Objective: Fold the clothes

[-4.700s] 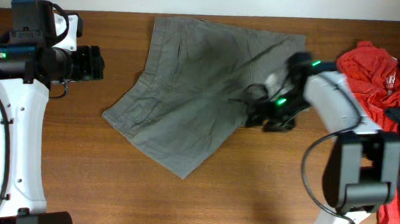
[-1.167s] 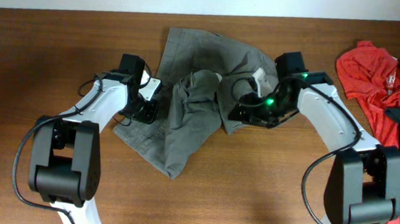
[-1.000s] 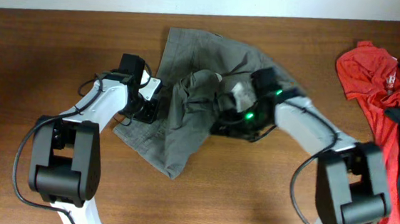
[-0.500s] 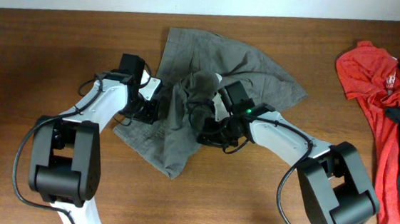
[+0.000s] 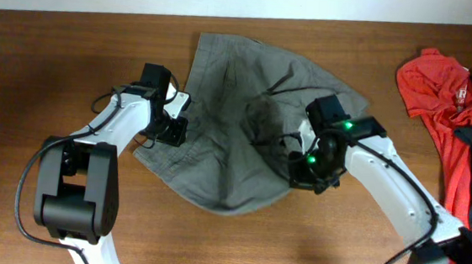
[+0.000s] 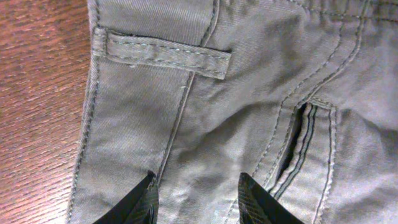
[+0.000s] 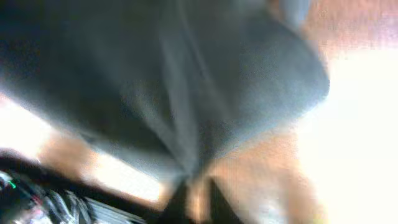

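The wooden table bears the shorts at its middle. Half a second ago they were heaped at their centre; now they lie broader but still bunched up right of centre, lower right edge rounded. I judge this a spreading step, with the fold itself not yet made. A red garment lies well right of the shorts. The right gripper has swung out to the shorts' right edge; its view is blurred, so I cannot tell its grip. The left gripper rests at their left edge, fingers apart, on flat twill. Belt loop and pocket slit show neat double stitching
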`<act>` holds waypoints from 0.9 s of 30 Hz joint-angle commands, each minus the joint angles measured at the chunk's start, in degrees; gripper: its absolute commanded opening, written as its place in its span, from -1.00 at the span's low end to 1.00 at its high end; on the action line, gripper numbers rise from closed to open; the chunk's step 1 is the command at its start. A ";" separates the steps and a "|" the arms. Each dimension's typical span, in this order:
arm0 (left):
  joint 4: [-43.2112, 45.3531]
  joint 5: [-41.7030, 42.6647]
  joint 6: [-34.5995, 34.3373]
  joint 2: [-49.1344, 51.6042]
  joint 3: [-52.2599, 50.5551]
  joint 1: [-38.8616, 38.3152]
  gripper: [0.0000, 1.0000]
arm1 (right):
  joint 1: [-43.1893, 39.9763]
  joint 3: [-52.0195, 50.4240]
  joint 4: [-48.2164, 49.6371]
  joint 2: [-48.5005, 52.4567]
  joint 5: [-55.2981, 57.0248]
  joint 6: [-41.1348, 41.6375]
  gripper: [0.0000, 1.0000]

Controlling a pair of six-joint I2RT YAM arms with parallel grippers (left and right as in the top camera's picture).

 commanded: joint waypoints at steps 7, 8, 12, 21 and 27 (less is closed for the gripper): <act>0.17 -0.46 0.76 0.48 -0.20 -0.22 -0.15 | -1.90 -2.21 0.22 -0.72 6.78 0.24 1.00; 0.17 -0.46 0.76 0.48 -0.20 -0.22 -0.15 | -2.40 -3.23 1.95 -0.24 6.49 0.63 0.96; 0.59 -0.46 0.76 0.48 -0.20 -0.22 -0.15 | -3.63 -11.30 17.00 3.72 -2.32 5.75 0.72; 1.20 -0.44 0.76 0.48 -0.20 -0.22 -0.15 | -3.61 -14.05 26.60 7.45 -6.95 8.85 -0.23; 1.20 -0.46 0.76 0.48 -0.20 -0.22 -0.15 | -6.45 -10.99 17.62 4.72 -1.05 7.45 -0.92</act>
